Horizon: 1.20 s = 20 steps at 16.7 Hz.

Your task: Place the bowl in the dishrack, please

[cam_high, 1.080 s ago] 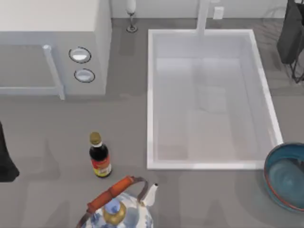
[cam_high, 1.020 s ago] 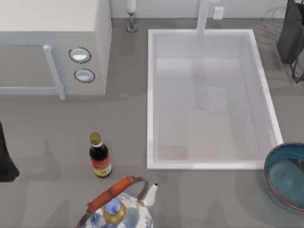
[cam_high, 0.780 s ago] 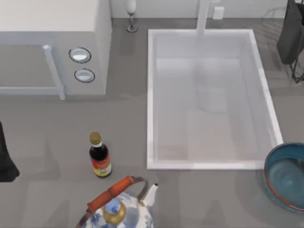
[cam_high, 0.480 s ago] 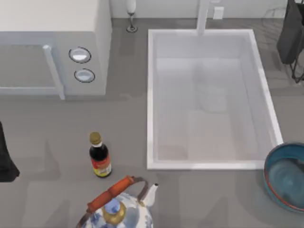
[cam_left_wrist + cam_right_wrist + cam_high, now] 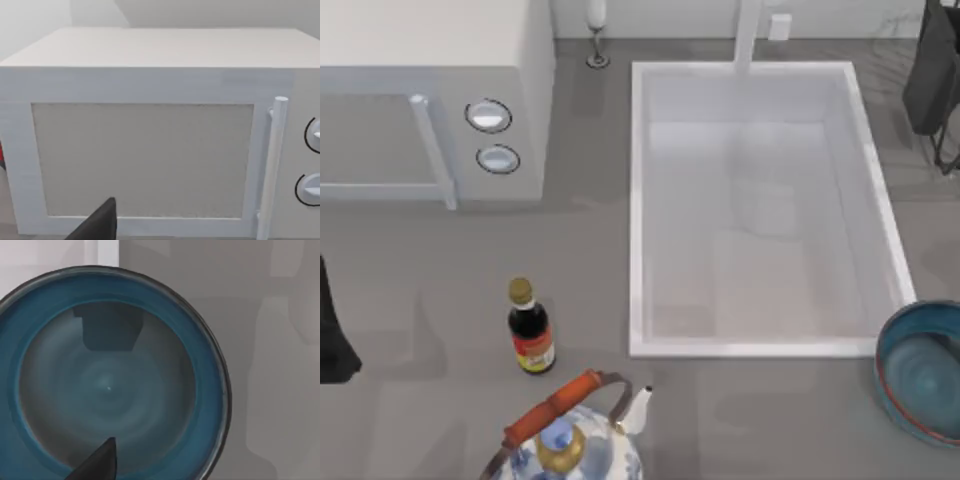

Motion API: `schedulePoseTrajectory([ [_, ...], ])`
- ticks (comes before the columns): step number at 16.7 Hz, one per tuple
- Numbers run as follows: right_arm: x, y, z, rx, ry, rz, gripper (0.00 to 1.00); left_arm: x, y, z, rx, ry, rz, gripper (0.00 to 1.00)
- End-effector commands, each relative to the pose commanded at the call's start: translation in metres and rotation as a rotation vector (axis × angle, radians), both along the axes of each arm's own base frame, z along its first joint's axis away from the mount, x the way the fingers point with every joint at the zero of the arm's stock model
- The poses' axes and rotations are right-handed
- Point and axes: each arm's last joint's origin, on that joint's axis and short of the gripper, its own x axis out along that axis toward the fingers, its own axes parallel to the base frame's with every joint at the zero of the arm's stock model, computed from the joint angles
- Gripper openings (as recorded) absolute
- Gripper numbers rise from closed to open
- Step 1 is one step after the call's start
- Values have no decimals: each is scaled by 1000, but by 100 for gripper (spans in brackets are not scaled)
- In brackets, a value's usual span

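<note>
Bowl [image 5: 920, 372]: round and deep, glossy teal-blue inside with a thin reddish-brown rim; stood upright on the grey surface [image 5: 420, 260] at the near right, partly cut by the right edge of the top view, just beside the near right corner of the sink [image 5: 638, 200]. In the right wrist view the bowl [image 5: 107, 385] lay directly below the camera, its inside bare save for a dark shadow patch.

Right pincer [image 5: 97, 462]: one dark fingertip showed over the bowl's inside; whether released or clenched could not be told, nor whether it touched the bowl.

Left pincer [image 5: 97, 222]: one dark fingertip showed in front of the microwave door; its state could not be told. The left arm [image 5: 332, 330] sat as a dark shape at the left edge of the surface, well apart from the bowl.

Sink: white, rectangular, recessed in the surface right of centre, with a white tap [image 5: 748, 30] at its far side.

Microwave [image 5: 430, 90]: white, at the far left, with a bar handle and two round dials.

Sauce bottle [image 5: 530, 330]: dark, upright, red label, left of the sink's near corner.

Teapot [image 5: 570, 440]: blue-and-white, orange handle, at the near edge, just beside the bottle.

Dark rack-like object [image 5: 935, 80]: at the far right edge, well apart from the bowl.
</note>
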Motion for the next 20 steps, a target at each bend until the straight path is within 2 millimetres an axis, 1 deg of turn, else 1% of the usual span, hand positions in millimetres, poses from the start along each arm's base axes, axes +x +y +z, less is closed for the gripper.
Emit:
schedulePoseTrajectory([
  [3,23,-1,4,3,178,-1,100,0,0,0,0,0,0,100],
  [6,39,-2,5,3,279,-2,100,0,0,0,0,0,0,100],
  [8,41,-2,5,3,296,-2,100,0,0,0,0,0,0,100],
  [13,41,-1,4,2,294,1,100,0,0,0,0,0,0,100],
  [14,42,-1,0,3,297,0,100,0,0,0,0,0,0,100],
  [16,45,-1,-14,3,299,-2,100,0,0,0,0,0,0,100],
  [20,52,-1,-60,3,282,-2,100,0,0,0,0,0,0,100],
])
